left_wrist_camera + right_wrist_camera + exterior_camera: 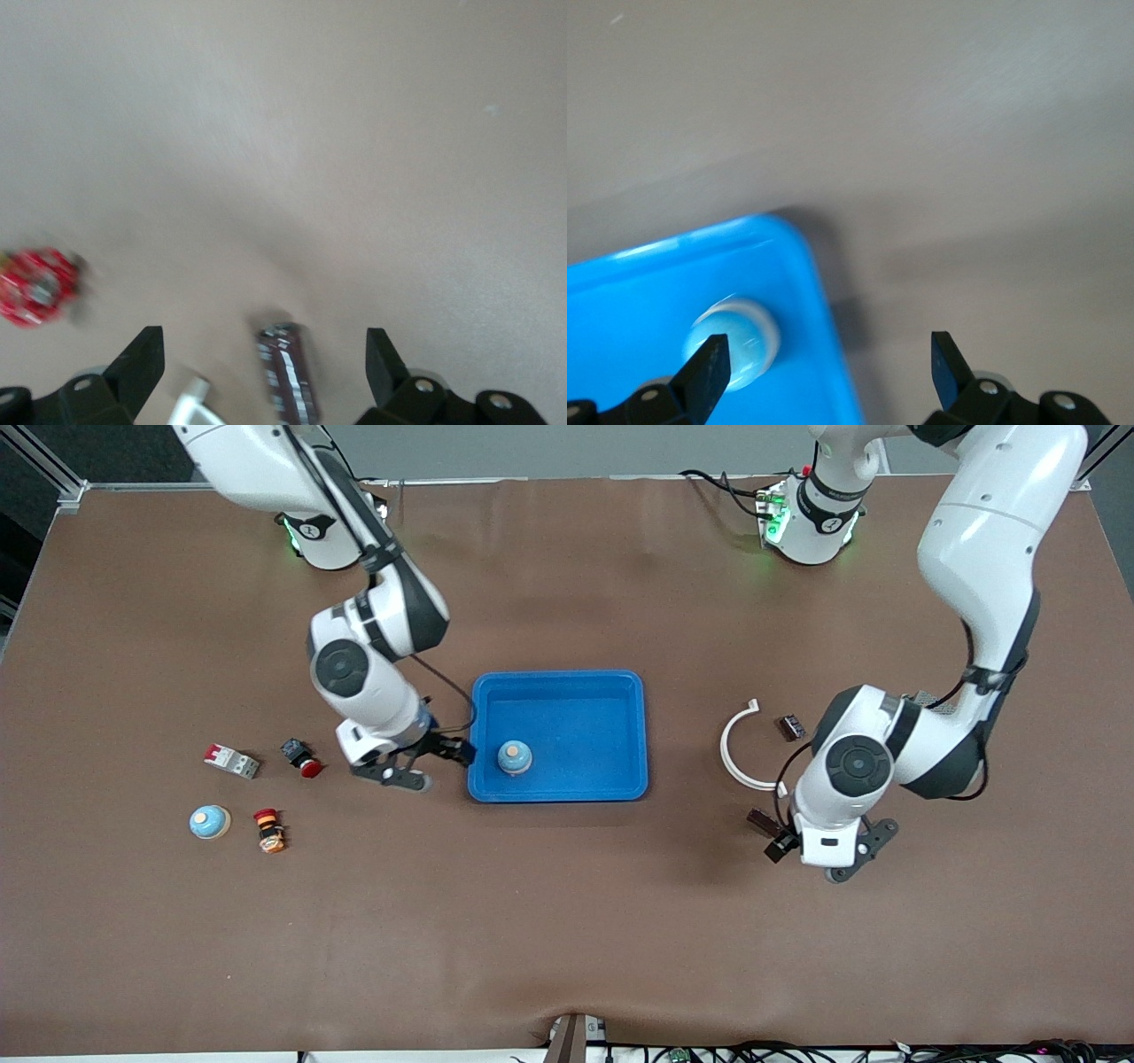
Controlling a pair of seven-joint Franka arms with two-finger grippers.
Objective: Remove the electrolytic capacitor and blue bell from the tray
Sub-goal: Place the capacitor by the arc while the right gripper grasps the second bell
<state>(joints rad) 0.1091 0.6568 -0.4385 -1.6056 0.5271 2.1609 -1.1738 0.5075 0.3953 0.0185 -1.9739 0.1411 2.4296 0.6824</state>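
Your counter point(567, 921) is brown. Going across the front view from the right arm's end:

- A blue bell point(210, 821) sits on the counter toward the right arm's end, with an orange-and-red button part point(269, 831) just beside it. A red-and-grey switch block point(231, 761) and a red pushbutton point(302, 759) lie farther from the front camera than those two.
- Your right end effector point(423, 763) hangs over the rim of the blue tray point(560, 684) at the tray's right-arm end. Fingers are spread wide and hold nothing.
- A second blue bell point(515, 756) stands upright in the tray, near that same end and close to the right end effector. The right wrist view has it just inside the tray wall, by one fingertip point(709, 372).
- A white curved ring piece point(780, 787) and a small dark part point(791, 727) lie on the counter between the tray and your left arm.
- Your left end effector point(819, 861) is low over the counter with fingers wide apart, gripping nothing.
- The capacitor point(288, 372) lies on the counter between the left fingers, untouched by either. In the front view it is just beside the end effector, toward the tray.
- The left wrist view also shows a red part point(37, 286), blurred.
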